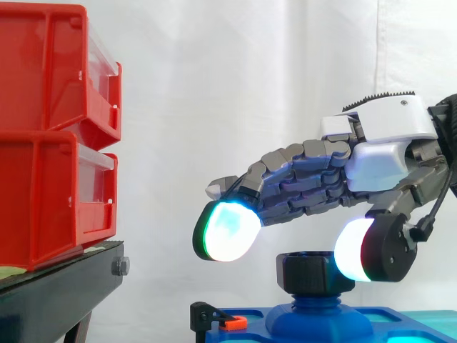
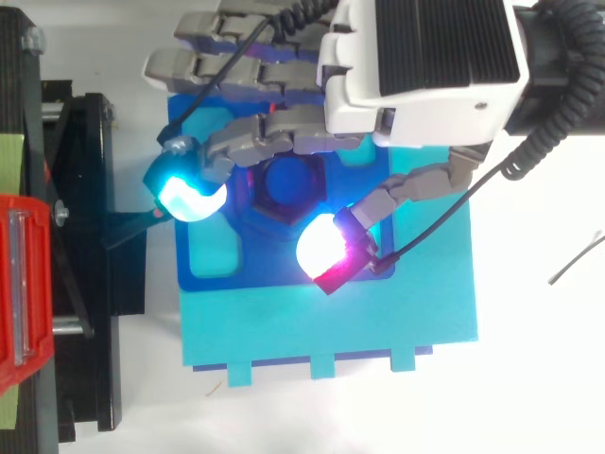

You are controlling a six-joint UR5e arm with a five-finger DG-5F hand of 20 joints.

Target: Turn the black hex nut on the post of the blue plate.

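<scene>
The black hex nut [image 1: 308,271] sits on a blue post [image 1: 318,306] that rises from the blue plate [image 2: 216,267]. My hand [image 1: 389,153] comes in from the right and hovers over the nut, open, with its fingers [image 1: 300,179] stretched out and only slightly bent. One glowing fingertip pad [image 1: 227,230] hangs to the left of the nut and above it, clear of it. The thumb pad [image 1: 353,250] is close beside the nut's right side; I cannot tell whether it touches. From above, the two pads flank the nut [image 2: 284,194], which the fingers partly cover.
Two red bins [image 1: 50,136] are stacked on a black stand [image 1: 64,286] to the left. The blue plate lies on a larger teal base [image 2: 331,326]. A small orange and black clip [image 1: 228,321] sits at the plate's left edge.
</scene>
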